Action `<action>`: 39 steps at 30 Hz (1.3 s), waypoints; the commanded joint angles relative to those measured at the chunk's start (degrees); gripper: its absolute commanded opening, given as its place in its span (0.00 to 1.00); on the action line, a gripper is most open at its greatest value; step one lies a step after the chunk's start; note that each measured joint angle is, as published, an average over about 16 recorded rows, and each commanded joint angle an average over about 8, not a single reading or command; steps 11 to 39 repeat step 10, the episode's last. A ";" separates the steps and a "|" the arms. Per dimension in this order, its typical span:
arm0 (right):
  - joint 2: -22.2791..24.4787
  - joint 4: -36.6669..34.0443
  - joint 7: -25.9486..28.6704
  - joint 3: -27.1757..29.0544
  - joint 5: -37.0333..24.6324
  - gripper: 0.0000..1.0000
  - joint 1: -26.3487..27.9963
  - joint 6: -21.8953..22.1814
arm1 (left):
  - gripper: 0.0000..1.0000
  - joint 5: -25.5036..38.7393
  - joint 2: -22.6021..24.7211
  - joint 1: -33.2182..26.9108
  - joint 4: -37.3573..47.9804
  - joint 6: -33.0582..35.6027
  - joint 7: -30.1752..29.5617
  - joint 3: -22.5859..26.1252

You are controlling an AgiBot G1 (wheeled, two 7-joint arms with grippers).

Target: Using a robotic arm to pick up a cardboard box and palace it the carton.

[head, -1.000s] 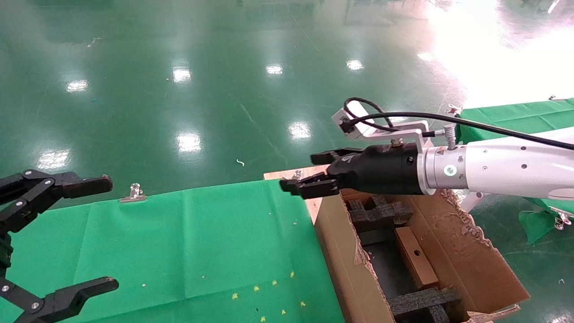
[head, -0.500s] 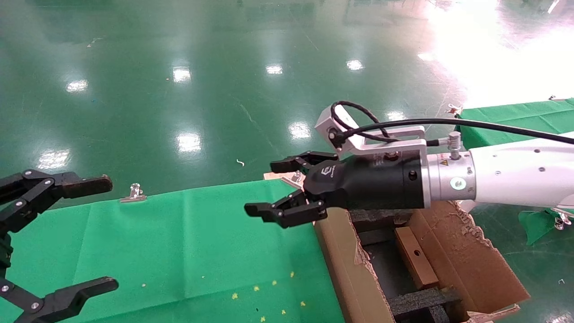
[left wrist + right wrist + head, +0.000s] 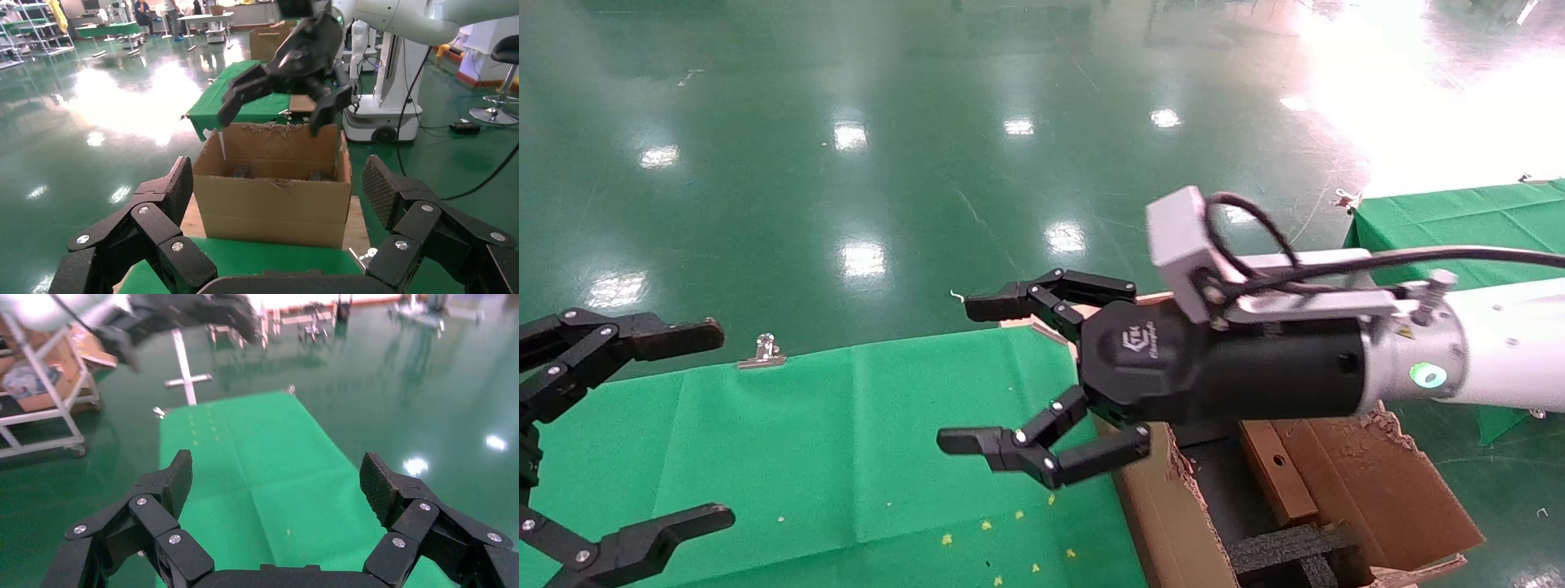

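The small cardboard box with a round hole lies inside the carton, between black foam inserts. The white right arm's gripper is open and empty. It hovers over the right end of the green table, just left of the carton's near wall; in the right wrist view only green cloth lies below it. The left wrist view shows it above the carton. The all-black left gripper is open and empty at the table's left end.
A metal clip holds the cloth at the table's far edge. A second green table stands at the far right. The carton's ragged flap spreads out to the right. Shiny green floor lies beyond.
The right gripper has moved left and closer, from above the carton's far corner to over the table's right end. Its wrist has rolled and its fingers have stayed wide open. The left gripper has not moved.
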 commanded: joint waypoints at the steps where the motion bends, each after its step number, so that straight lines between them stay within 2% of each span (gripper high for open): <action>1: -0.41 -0.18 -2.12 3.25 0.92 1.00 -1.88 -2.29 | 1.00 0.00 0.00 0.00 0.00 0.00 0.00 0.01; 7: -1.31 -0.56 -6.77 10.84 3.00 1.00 -6.23 -7.58 | 1.00 -0.01 -0.01 0.00 0.01 -0.02 0.01 0.01; 10: -1.44 -0.61 -7.43 12.13 3.32 1.00 -6.95 -8.46 | 1.00 -0.01 -0.01 0.00 0.01 -0.02 0.01 0.01; 39: -1.44 -0.61 -7.43 12.13 3.32 1.00 -6.95 -8.46 | 1.00 -0.01 -0.01 0.00 0.01 -0.02 0.01 0.01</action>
